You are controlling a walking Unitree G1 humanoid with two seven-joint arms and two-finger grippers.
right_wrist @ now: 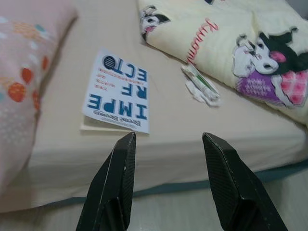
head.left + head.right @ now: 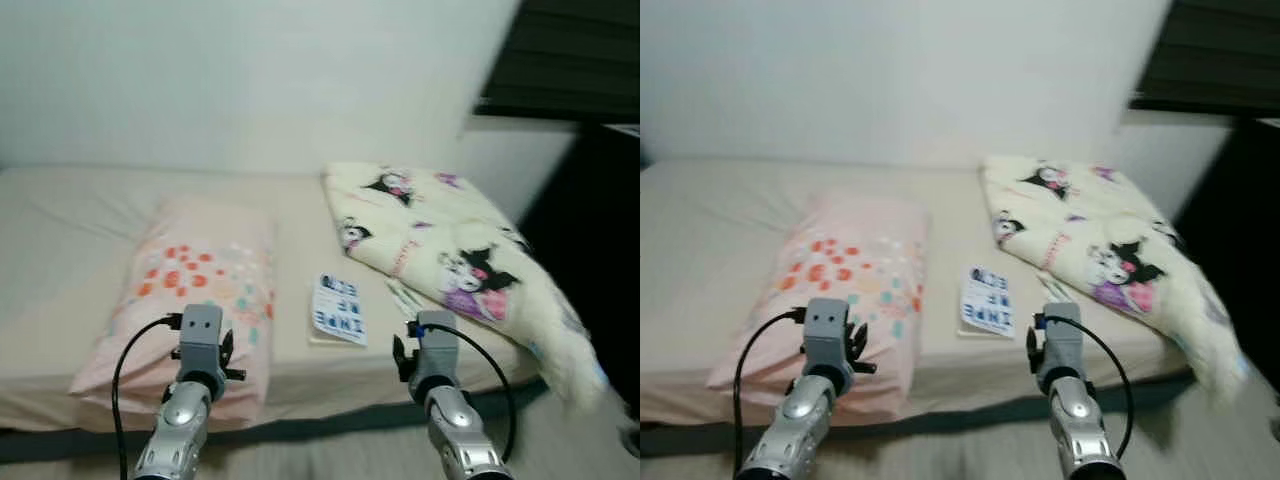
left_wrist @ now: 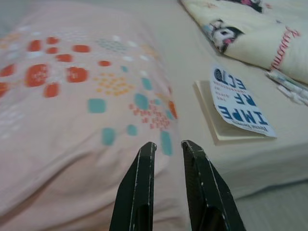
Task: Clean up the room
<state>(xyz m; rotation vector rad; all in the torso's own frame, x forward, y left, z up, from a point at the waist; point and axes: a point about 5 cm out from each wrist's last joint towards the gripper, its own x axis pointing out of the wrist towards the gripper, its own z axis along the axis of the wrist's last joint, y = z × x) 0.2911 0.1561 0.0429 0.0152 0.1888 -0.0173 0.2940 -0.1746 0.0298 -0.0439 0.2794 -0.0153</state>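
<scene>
Beige bed (image 2: 700, 230) w/ pink dotted pillow (image 2: 845, 290), white-blue booklet (image 2: 988, 300) beside it, cream cartoon-print blanket (image 2: 1100, 255) at right; both silver arms low in front.

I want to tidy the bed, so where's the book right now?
The book lies flat near the bed's front edge, between the pink pillow and the cartoon blanket.

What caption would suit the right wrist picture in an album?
The right gripper, fingers open, hovers at the bed's edge near a book, beside a cartoon-print blanket.
</scene>
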